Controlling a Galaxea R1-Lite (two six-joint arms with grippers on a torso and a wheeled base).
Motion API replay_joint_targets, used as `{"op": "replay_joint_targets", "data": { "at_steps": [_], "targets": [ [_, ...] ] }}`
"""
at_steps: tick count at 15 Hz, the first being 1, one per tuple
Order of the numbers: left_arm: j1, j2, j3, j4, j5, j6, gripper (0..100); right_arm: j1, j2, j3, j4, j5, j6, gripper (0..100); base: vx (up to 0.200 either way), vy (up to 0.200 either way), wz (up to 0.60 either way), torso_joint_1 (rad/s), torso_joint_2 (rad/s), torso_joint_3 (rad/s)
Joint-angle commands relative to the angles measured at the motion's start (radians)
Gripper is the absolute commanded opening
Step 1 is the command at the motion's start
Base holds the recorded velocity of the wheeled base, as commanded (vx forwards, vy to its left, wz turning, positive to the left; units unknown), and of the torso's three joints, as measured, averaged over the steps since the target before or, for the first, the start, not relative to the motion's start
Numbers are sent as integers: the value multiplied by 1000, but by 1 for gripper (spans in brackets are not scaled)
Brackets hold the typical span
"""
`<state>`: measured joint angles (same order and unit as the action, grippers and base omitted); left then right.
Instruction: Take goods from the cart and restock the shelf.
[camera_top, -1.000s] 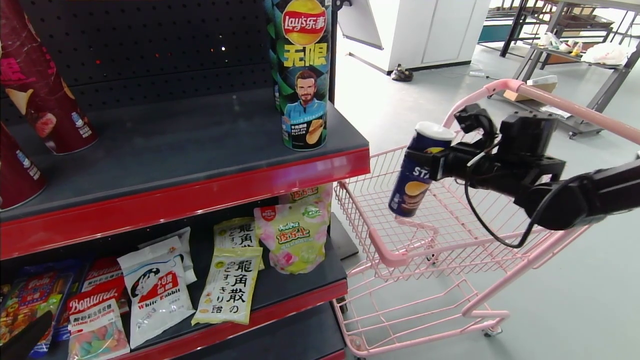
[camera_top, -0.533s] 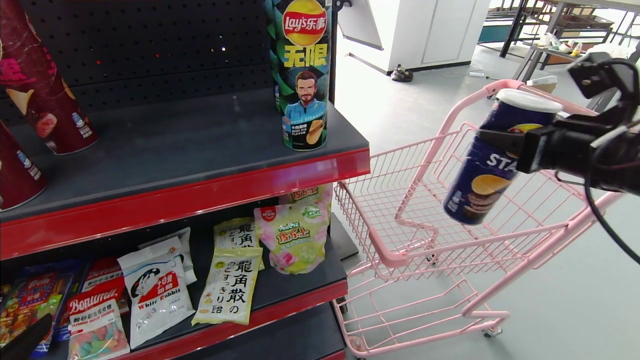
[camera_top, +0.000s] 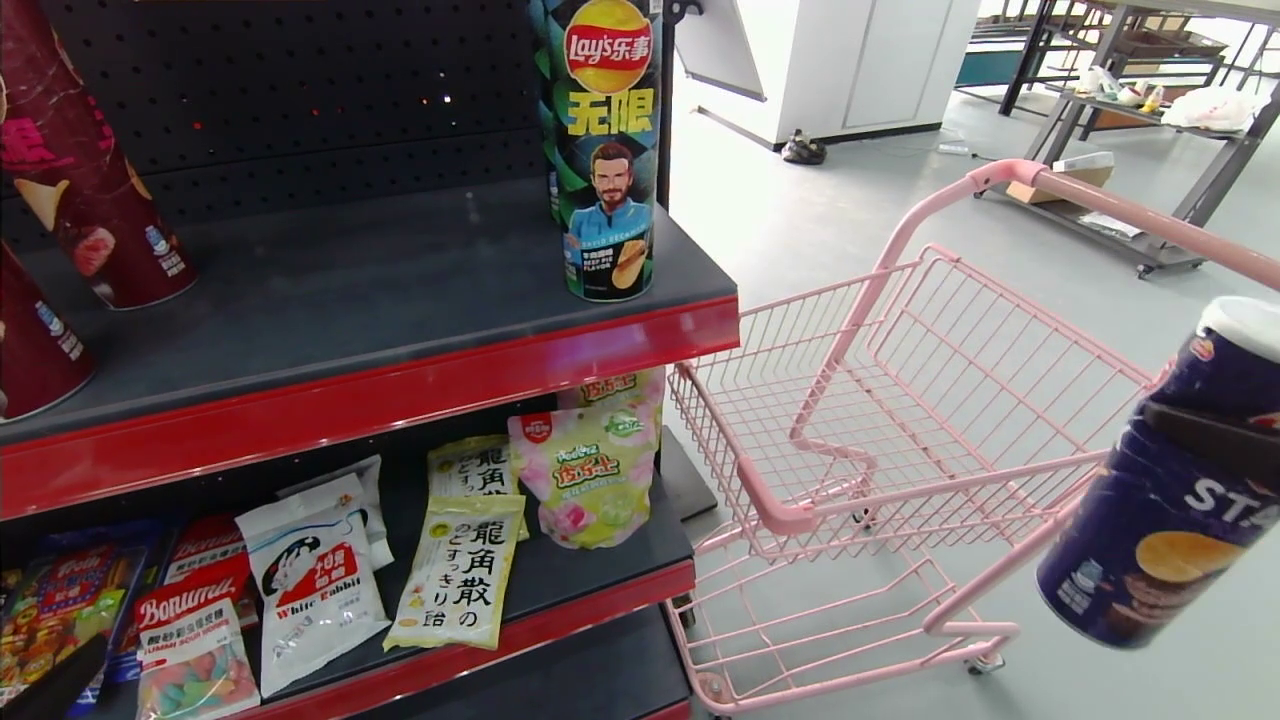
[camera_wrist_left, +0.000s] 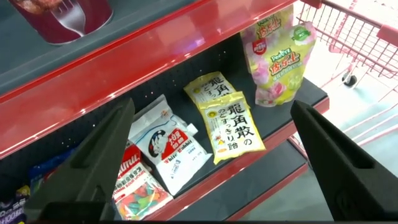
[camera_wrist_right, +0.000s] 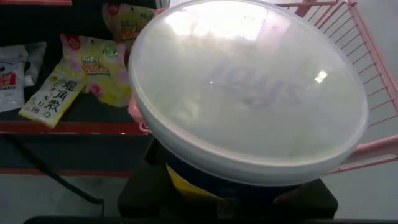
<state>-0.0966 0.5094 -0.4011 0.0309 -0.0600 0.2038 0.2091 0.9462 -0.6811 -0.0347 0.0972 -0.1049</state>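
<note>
- Shelf (camera_top: 350, 290): left half of the head view, with a green chip can (camera_top: 605, 150) at the upper board's right end.
- Pink cart (camera_top: 735, 450): centre right, beside the shelf.
- Blue chip can (camera_top: 1170, 520): lower right edge, tilted, white lid uppermost.
- Right gripper (camera_top: 1210, 432): clamped across the blue chip can.
- Left gripper (camera_wrist_left: 212, 107): jaws wide, facing the lower shelf's candy bags (camera_wrist_left: 233, 127).

My can (camera_top: 1170, 480) is navy with a white lid (camera_wrist_right: 249, 87) and a yellow chip picture. The cart (camera_top: 1130, 212) is pink. The shelf (camera_top: 400, 290) is dark grey, edged red, bearing a patterned green tube (camera_top: 605, 150) and maroon tubes (camera_top: 90, 170)
</note>
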Motion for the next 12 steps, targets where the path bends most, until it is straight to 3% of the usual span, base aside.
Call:
{"op": "replay_joint_targets", "data": {
  "at_steps": [1, 8, 12],
  "targets": [
    [0, -2, 1, 0, 2, 0, 100, 7, -124, 2, 58, -5, -1, 0, 0, 0, 0, 0, 0, 0],
    [0, -17, -1, 0, 5, 6, 100, 1, -165, 35, 61, -10, -36, 0, 0, 0, 0, 3, -13, -10],
    [0, -17, -12, 0, 5, 8, 100, 1, -168, 34, 61, -10, -41, 0, 0, 0, 0, 102, -394, -289]
  ]
}}
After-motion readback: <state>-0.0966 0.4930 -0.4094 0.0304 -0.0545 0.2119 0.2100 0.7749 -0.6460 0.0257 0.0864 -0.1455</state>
